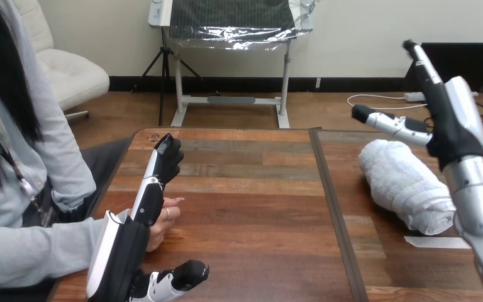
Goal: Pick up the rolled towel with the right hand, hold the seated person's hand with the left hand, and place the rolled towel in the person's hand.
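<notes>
A rolled white towel point(404, 184) lies on the right half of the wooden table point(251, 207). My right hand point(443, 113) hangs above its far end with straight, spread fingers and the thumb pointing left, holding nothing. At the table's left edge, my left hand point(135, 236) is open, its fingers stretched forward and its thumb out to the right near the bottom edge. The person's hand point(163, 220) rests on the table just behind my left hand, partly hidden by it. I cannot tell whether the two touch.
A dark seam point(330, 207) runs front to back between the two table halves. A strip of white tape point(431, 241) lies on the table in front of the towel. The person sits at the table's left side.
</notes>
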Tool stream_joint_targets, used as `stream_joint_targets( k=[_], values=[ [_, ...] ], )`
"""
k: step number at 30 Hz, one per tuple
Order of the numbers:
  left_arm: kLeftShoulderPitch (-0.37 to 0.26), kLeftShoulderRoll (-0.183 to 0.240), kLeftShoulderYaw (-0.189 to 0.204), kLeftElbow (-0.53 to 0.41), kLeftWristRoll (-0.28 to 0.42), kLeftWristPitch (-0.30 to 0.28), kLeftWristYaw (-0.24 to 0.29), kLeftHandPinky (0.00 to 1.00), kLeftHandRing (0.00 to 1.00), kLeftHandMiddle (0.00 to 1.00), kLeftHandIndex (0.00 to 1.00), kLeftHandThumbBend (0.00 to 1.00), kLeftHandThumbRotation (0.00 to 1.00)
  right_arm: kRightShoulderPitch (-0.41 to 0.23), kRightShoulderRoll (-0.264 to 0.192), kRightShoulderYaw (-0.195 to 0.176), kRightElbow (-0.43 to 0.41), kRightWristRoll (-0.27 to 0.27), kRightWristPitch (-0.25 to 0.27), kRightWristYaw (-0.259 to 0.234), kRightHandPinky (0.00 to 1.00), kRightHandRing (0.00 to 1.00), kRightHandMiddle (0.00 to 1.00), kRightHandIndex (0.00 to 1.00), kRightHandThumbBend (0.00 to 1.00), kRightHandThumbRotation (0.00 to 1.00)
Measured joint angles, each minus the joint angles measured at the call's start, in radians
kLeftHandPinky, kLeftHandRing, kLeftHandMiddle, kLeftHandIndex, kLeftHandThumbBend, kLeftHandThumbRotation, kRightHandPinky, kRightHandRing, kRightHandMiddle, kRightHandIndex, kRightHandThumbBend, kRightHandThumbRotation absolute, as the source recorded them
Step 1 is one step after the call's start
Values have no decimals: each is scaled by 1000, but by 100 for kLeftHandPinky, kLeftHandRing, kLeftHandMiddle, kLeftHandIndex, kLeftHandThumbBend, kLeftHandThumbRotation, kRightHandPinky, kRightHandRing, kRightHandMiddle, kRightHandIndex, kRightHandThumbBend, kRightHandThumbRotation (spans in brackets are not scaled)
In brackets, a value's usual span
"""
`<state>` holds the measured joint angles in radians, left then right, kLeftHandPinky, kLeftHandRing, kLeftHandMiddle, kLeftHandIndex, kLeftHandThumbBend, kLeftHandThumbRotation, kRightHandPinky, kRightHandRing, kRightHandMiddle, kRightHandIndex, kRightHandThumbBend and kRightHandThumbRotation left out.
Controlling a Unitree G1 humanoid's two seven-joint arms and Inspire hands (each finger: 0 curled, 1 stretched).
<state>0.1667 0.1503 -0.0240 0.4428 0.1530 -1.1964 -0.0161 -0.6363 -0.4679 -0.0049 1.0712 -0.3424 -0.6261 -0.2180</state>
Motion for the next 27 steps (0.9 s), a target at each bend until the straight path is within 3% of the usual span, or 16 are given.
stream_joint_targets(
  k=[11,12,15,27],
  values=[
    [0,0,-1,0,-8,-1,-1,87,96,99,100,100,83,-77,-13,5,85,-15,142,0,89,100,100,98,100,53],
    [0,0,-1,0,-9,-1,-3,86,96,99,100,100,83,-108,-17,11,134,-23,213,8,88,99,100,98,100,54],
    [0,0,-1,0,-11,-1,-3,87,97,99,100,100,83,-113,-17,18,142,-29,237,12,88,100,100,98,100,56],
    [6,-1,-6,0,-29,-2,-10,89,97,99,100,100,83,-194,-17,63,239,-66,480,60,88,100,100,99,100,60]
  ],
)
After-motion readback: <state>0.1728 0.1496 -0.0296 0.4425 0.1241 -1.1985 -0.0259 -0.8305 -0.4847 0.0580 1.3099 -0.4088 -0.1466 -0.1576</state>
